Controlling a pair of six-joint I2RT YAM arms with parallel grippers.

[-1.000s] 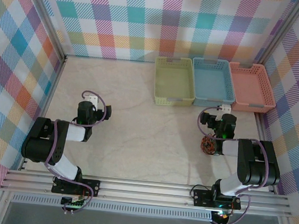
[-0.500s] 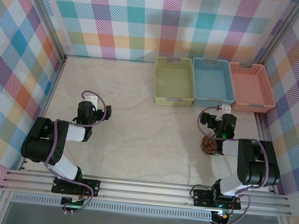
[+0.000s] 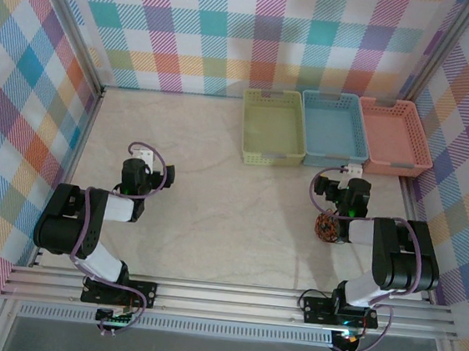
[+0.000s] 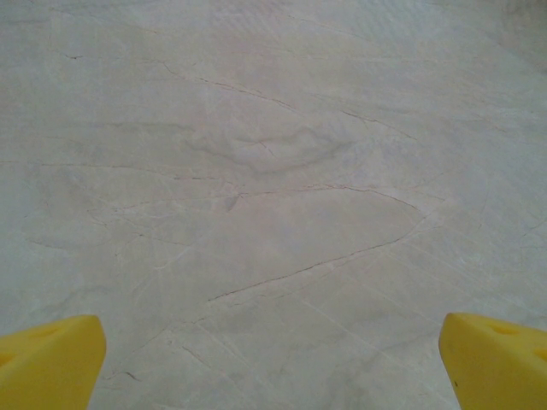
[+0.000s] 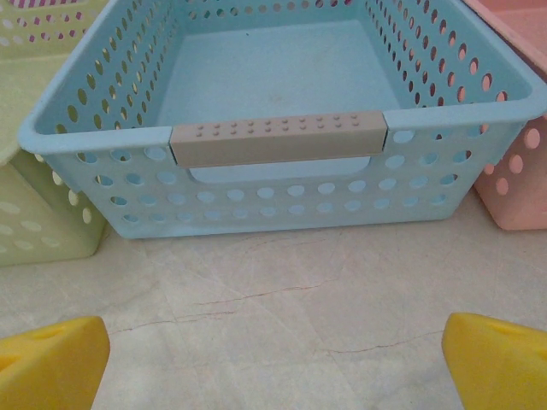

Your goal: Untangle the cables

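we see the cables as a small knot of orange-red and black strands lying on the worktop at the right side. the knot is just beside the forearm of the right arm, on the near side of that arm's wrist. from above the single strands are too small for us to tell apart.

the right end effector is spread wide. in its wrist view its two yellow fingertips sit at the lower left and lower right corners, with bare worktop between them. it pinches nothing and faces the blue basket, whose grey handle strip is straight ahead. the green basket stands just beside the blue one on the left, and the pink basket just beside it on the right. from above we see the three baskets in a row at the far right of the worktop, near the checked far wall.

the left end effector is also spread wide. its yellow tips are at the two lower corners of its wrist view, with bare marbled worktop between and ahead of them. from above the left arm sits folded at the left side, well apart from the cables. neither end effector touches the knot.
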